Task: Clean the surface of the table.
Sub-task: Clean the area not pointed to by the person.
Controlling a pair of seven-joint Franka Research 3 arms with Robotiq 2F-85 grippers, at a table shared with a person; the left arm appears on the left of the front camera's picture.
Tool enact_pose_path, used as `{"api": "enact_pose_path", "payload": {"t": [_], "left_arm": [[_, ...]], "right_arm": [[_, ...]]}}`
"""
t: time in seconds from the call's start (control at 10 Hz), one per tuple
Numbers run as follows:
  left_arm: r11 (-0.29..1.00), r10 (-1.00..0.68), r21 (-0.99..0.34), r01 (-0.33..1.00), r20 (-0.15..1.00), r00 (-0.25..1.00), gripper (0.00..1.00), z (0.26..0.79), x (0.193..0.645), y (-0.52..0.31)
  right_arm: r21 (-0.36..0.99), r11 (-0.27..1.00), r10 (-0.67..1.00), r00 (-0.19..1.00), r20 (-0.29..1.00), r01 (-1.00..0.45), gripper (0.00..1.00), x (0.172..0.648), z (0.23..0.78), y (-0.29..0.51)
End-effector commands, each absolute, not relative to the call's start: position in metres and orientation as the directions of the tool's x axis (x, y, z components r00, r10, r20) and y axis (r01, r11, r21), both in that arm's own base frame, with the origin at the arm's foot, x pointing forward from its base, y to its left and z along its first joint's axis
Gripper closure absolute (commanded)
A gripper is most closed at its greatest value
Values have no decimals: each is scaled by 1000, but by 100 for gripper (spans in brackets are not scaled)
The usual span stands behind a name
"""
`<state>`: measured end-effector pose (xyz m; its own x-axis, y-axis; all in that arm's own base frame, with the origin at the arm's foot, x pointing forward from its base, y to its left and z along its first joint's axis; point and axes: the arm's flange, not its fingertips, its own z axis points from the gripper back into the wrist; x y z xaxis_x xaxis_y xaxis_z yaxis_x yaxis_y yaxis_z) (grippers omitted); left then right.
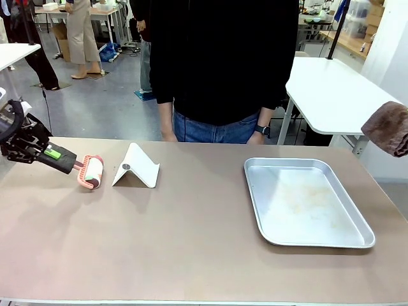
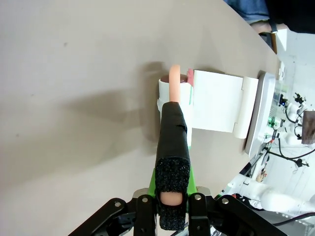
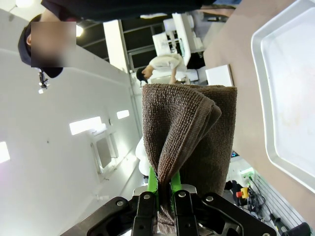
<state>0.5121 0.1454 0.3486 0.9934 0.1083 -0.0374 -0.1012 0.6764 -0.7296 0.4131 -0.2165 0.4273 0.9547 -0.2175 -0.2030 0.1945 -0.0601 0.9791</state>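
Across the front view, the table (image 1: 191, 242), with its matte beige-brown top, spans the full width of the frame. A person (image 1: 223, 64) in a dark top and jeans stands at its far edge, arms hanging down, with a dark watch (image 1: 262, 131) on one wrist.

Item 1. A shiny metal tray (image 1: 287, 160) lies flat on the robot's right half of the table. Faint smears show on its floor. The right wrist view shows the same tray (image 3: 257, 88) beside a strip of table top (image 3: 231, 44).

Item 2. A brown terry towel (image 1: 389, 127) hangs above the table's right edge, clear of the surface and apart from the tray. In the right wrist view the towel (image 3: 187, 132) is folded over, and the right gripper (image 3: 162, 189) has its green pads pinched tightly on the lower folds.

Item 3. A white folded stand (image 1: 136, 167) sits upright on the left half of the table, well apart from the tray.

Item 4. A lint roller (image 1: 91, 172) with a pink frame and a pale roll lies just beside the stand, on its left. The left gripper (image 1: 54, 154) is clamped around the roller's black foam handle, with the handle sloping down toward the table. In the left wrist view the left gripper (image 2: 172, 196) fingers press against both sides of that handle, and the roller head (image 2: 174, 91) lies close beside the stand (image 2: 216, 101). Whether the roll touches the table top (image 2: 74, 98) cannot be confirmed.
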Motion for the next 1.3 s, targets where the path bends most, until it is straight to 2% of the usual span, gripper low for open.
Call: {"api": "enact_pose_path", "payload": {"t": [0.0, 0.5, 0.9, 1.2], "left_arm": [[684, 129, -720, -119, -42, 991, 78, 354, 502, 164], [649, 226, -742, -169, -25, 974, 78, 360, 484, 217], [616, 198, -777, -128, -5, 980, 78, 367, 480, 212], [562, 213, -820, -110, 15, 977, 78, 412, 469, 201]], "right_arm": [[980, -62, -212, 957, -199, 190, 98, 412, 433, -216], [980, -62, -212, 957, -199, 190, 98, 412, 433, -216], [980, -62, -212, 957, -199, 190, 98, 412, 433, -216], [980, -62, -212, 957, -199, 190, 98, 412, 433, -216]]}}
